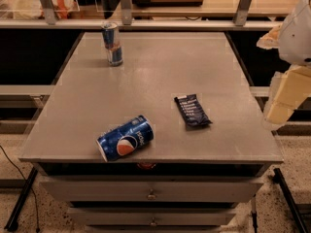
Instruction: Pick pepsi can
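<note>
The pepsi can (125, 138) lies on its side near the front edge of the grey table (160, 72), left of centre. It is dark blue with the round red-white-blue logo facing up. My gripper (281, 106) is a cream-coloured piece of the arm at the right edge of the view. It hangs beside the table's right edge, well to the right of the can and apart from it. It holds nothing that I can see.
A slimmer blue-and-silver can (112, 43) stands upright at the table's back left. A flat dark blue snack wrapper (192, 110) lies right of centre. Drawers (151, 193) sit under the tabletop. A shelf rail (146, 23) runs behind the table.
</note>
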Motion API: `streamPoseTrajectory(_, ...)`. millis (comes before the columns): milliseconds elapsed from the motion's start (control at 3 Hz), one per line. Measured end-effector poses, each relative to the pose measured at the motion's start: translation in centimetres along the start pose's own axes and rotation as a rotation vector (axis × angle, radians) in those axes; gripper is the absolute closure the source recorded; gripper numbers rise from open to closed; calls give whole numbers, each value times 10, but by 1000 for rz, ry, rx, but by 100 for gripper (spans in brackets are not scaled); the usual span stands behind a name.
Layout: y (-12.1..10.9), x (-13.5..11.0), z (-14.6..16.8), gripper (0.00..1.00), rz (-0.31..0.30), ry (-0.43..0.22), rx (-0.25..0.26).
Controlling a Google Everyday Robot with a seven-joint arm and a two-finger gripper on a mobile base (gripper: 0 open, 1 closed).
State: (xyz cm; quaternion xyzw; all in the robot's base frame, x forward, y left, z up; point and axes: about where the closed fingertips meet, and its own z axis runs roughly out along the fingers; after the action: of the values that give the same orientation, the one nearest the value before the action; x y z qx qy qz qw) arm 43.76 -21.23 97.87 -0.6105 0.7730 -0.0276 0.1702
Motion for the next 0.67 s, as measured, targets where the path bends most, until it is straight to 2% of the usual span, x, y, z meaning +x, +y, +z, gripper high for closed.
streamPoseTrajectory(333, 10, -22, 1, 0, -70, -45, -18)
streamPoseTrajectory(667, 36, -67, 7, 0, -310, -106, -64)
